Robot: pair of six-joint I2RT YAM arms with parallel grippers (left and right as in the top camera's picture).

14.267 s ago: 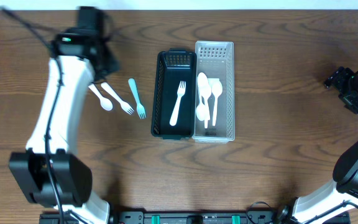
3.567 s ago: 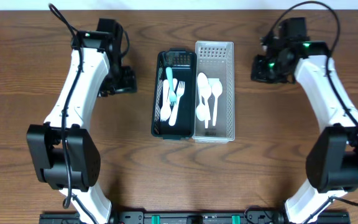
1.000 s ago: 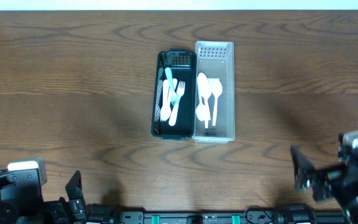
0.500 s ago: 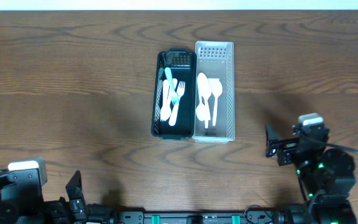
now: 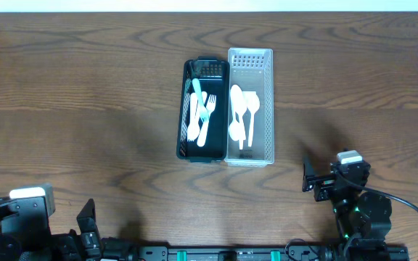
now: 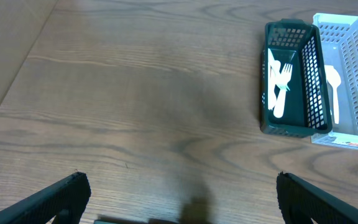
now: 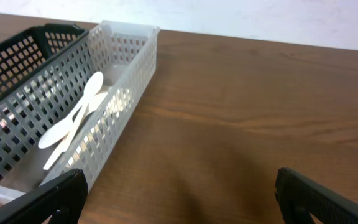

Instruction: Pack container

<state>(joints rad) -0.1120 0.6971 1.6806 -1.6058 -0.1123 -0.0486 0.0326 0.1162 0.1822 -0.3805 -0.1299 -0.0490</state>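
The black basket (image 5: 182, 109) stands at the table's middle and holds white forks (image 5: 203, 119) and a teal fork (image 5: 197, 88). Beside it on the right, touching, the white basket (image 5: 250, 59) holds white spoons (image 5: 239, 109). My right gripper (image 5: 310, 181) hovers open near the front edge, right of the white basket (image 7: 114, 118), with nothing between its fingers (image 7: 51, 199). My left gripper (image 6: 182, 202) is open and empty above bare wood, to the front left of the black basket (image 6: 284, 28). The spoons (image 7: 73, 118) show through the white mesh.
The left arm's base (image 5: 27, 217) sits at the front left corner. Brown wood table (image 5: 85, 109) spreads on both sides of the baskets. The table's left edge (image 6: 17, 68) shows in the left wrist view, and its far edge (image 7: 260, 42) meets a pale wall.
The right arm has shifted from the right side leftward and toward the front, its gripper now facing the baskets. The left arm has pulled back to the front left and risen, and the teal fork and a white fork from the table are now in the black basket.
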